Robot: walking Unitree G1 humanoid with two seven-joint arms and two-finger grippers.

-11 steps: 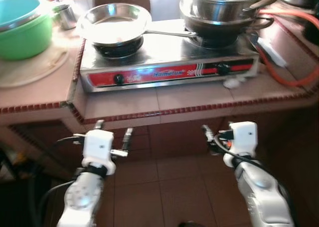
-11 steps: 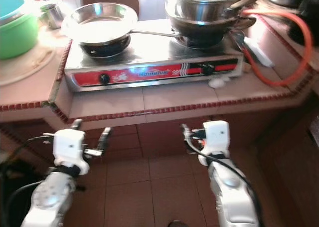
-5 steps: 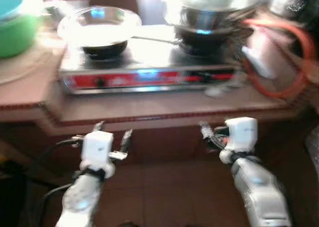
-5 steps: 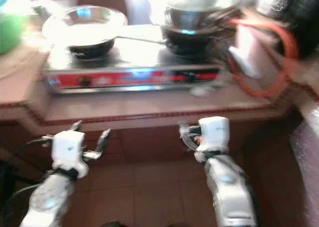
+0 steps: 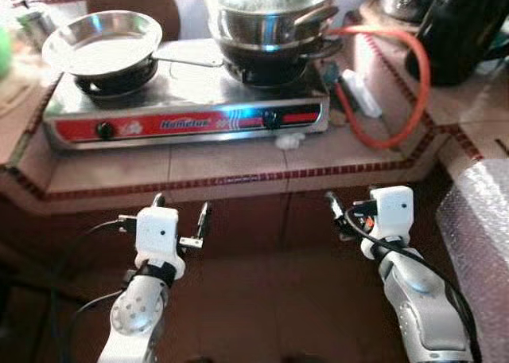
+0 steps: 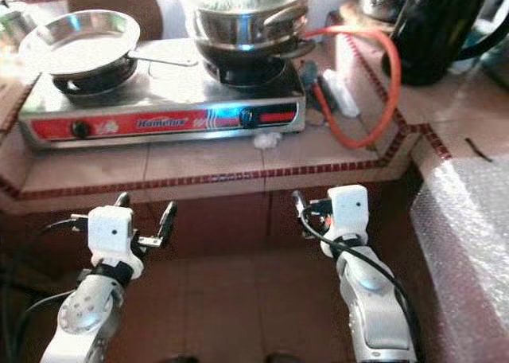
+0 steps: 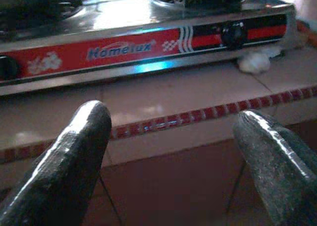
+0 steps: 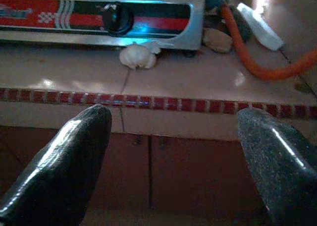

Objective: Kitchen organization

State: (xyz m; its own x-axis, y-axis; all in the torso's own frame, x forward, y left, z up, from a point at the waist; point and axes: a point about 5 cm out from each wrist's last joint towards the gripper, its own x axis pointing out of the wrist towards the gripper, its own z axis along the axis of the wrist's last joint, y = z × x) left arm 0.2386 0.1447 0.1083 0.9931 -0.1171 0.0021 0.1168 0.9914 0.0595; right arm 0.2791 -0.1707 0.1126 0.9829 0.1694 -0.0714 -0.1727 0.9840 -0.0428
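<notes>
I see a stove (image 5: pixel 187 112) on the tiled counter (image 5: pixel 238 160), with a pan (image 5: pixel 99 40) on its left burner and stacked pots (image 5: pixel 266 17) on its right. An orange hose (image 5: pixel 398 92) loops beside it. My left gripper (image 5: pixel 181 218) and right gripper (image 5: pixel 340 213) hang below the counter edge, both wide open and holding nothing. Garlic (image 8: pixel 137 56) sits just in front of the stove.

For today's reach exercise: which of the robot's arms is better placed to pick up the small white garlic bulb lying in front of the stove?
Probably the right. The small white garlic bulb lies on the tiled counter nearer the right gripper, whose fingers are open; the left gripper sits farther away.
</notes>
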